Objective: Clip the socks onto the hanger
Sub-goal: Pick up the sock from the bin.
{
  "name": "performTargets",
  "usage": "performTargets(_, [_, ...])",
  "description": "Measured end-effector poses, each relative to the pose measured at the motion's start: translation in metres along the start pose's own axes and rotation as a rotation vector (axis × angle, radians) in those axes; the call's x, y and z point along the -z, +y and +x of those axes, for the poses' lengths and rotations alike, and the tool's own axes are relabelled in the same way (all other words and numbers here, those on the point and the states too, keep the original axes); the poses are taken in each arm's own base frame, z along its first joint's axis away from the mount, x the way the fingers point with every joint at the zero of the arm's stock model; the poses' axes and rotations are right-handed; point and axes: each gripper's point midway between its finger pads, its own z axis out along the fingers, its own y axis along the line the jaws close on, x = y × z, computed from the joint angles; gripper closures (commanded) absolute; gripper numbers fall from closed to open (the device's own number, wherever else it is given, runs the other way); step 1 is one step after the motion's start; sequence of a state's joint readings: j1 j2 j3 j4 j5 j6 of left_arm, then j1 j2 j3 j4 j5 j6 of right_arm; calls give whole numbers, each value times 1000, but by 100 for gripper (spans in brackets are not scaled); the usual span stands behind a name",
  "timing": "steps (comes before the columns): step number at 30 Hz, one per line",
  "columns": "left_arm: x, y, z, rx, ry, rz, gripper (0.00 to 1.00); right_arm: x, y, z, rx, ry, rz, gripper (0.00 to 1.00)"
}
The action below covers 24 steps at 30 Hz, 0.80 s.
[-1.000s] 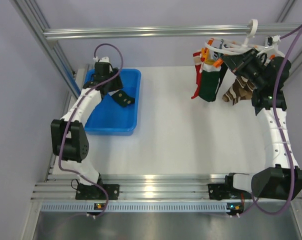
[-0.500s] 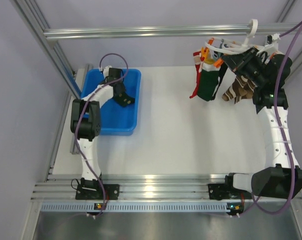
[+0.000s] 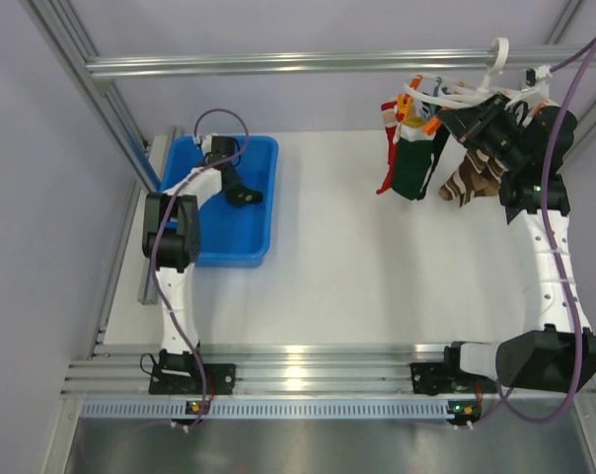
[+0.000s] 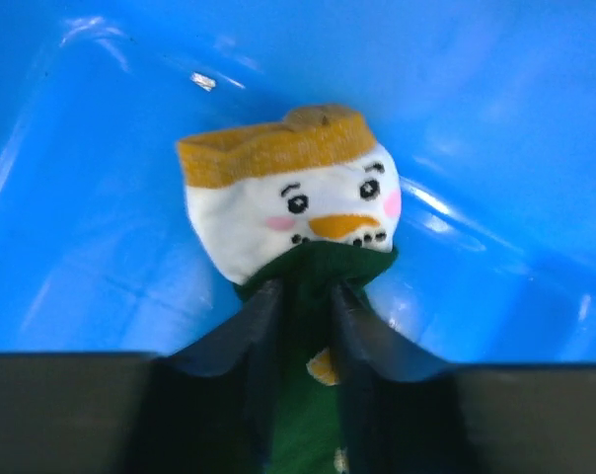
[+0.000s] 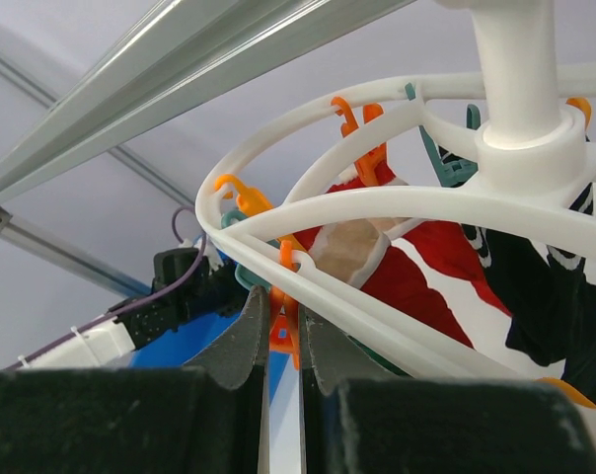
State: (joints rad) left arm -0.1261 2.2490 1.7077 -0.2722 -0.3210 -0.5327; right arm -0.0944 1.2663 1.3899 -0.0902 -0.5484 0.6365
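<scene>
My left gripper is shut on a dark green sock with a white snowman face and a mustard cuff, down in the blue bin. In the top view that gripper sits low in the bin. The white ring hanger hangs at the back right with red and green socks clipped on it. My right gripper is shut on an orange clip peg dangling from the hanger ring. Red sock fabric hangs behind the ring.
Brown-and-cream striped socks hang on the hanger beside the right wrist. A black sock hangs at the right of the ring. An aluminium crossbar carries the hanger's hook. The white table lies between bin and hanger.
The left arm has swung forward over the bin, its elbow moving up and in, and its gripper has dropped lower into the bin. The right arm and hanger have held still.
</scene>
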Motion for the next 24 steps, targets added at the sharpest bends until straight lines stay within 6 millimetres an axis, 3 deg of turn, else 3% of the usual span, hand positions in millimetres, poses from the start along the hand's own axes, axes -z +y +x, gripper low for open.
performTargets(5, [14,9,6,-50,41,36,99,0,0,0,8,0,-1,100])
performTargets(9, [53,21,15,-159,63,102,100,0,0,0,9,0,0,100])
performTargets(11, [79,21,9,-221,30,164,100,0,0,0,10,0,-1,100])
performTargets(17, [187,3,-35,-485,-283,471,100,0,1,-1,12,-4,-6,100])
performTargets(24, [333,-55,-72,-860,-795,891,100,-1,2,-2,9,-10,-15,100])
